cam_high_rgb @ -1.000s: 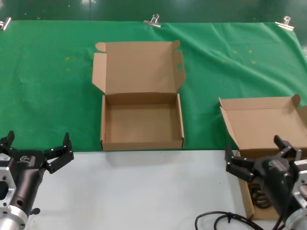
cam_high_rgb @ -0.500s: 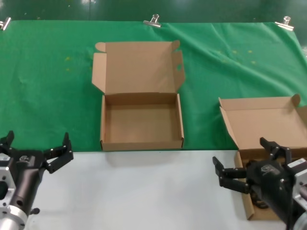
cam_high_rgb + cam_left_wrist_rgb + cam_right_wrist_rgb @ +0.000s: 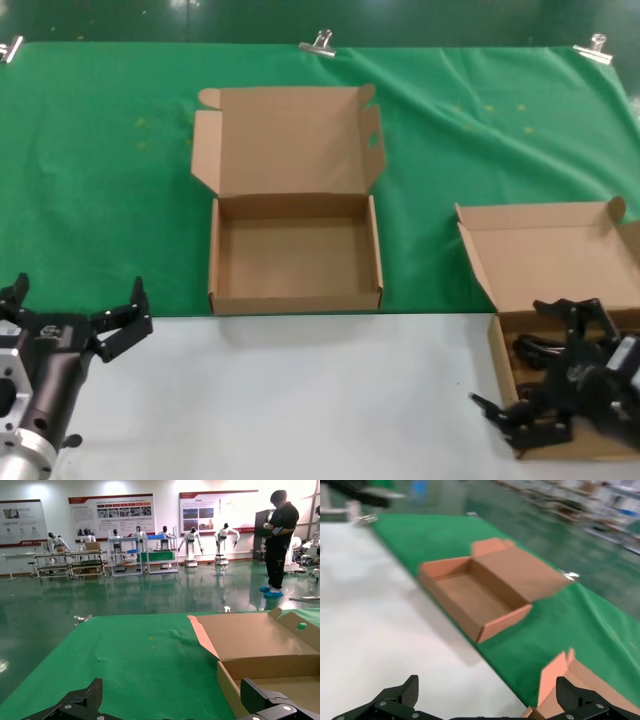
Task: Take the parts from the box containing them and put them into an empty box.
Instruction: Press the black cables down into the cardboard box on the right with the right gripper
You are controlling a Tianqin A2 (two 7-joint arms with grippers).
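Note:
The empty box (image 3: 295, 255) sits open at the middle of the green cloth, lid folded back; it also shows in the left wrist view (image 3: 270, 650) and the right wrist view (image 3: 475, 587). The box containing the parts (image 3: 505, 345) stands at the right, lid up. Black power cords (image 3: 530, 350) lie inside it, partly hidden by my arm. My right gripper (image 3: 542, 365) is open and turned sideways over this box's near left part; in its own view (image 3: 487, 700) nothing is between its fingers. My left gripper (image 3: 75, 305) is open and empty at the front left (image 3: 172, 705).
The green cloth (image 3: 100, 180) covers the back of the table, held by metal clips (image 3: 320, 42) at its far edge. White tabletop (image 3: 300, 400) runs along the front. A person (image 3: 280, 540) stands far behind the table in the hall.
My right gripper has swung right and rotated, from beside the right box's left wall to over its inside. The left arm has not moved.

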